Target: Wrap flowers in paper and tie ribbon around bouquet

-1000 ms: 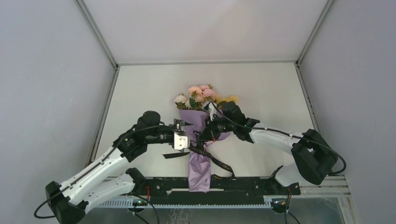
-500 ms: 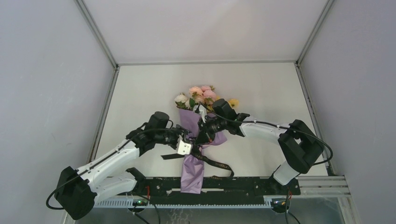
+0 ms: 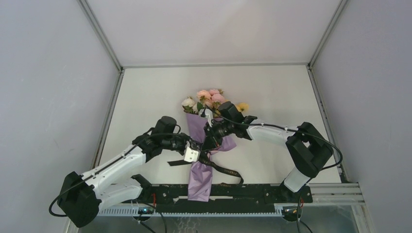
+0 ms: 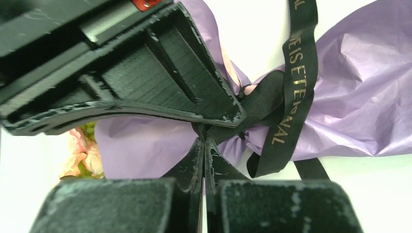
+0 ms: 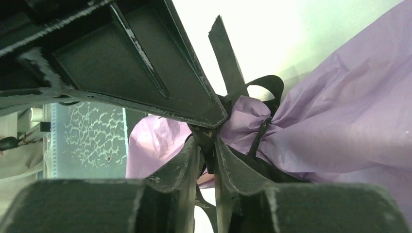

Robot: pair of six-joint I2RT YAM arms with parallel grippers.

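Observation:
The bouquet lies in the middle of the table. Its pink, white and yellow flowers point away from me, and its lilac paper cone tapers toward the near edge. Black ribbon cinches the cone's waist, with one tail trailing right. My left gripper meets the waist from the left. In the left wrist view that left gripper is shut, pinching the ribbon at its tips. From the right, my right gripper reaches the same spot. Its jaws stand slightly apart with a ribbon strand between them.
The two gripper heads nearly touch over the knot. The right one's black body fills the top of the left wrist view. A black rail runs along the near edge under the cone's tip. Grey walls enclose the table on three sides.
The left arm came down at the bouquet's waist and its jaws closed on the ribbon. The right gripper shifted slightly left and its jaws parted a little.

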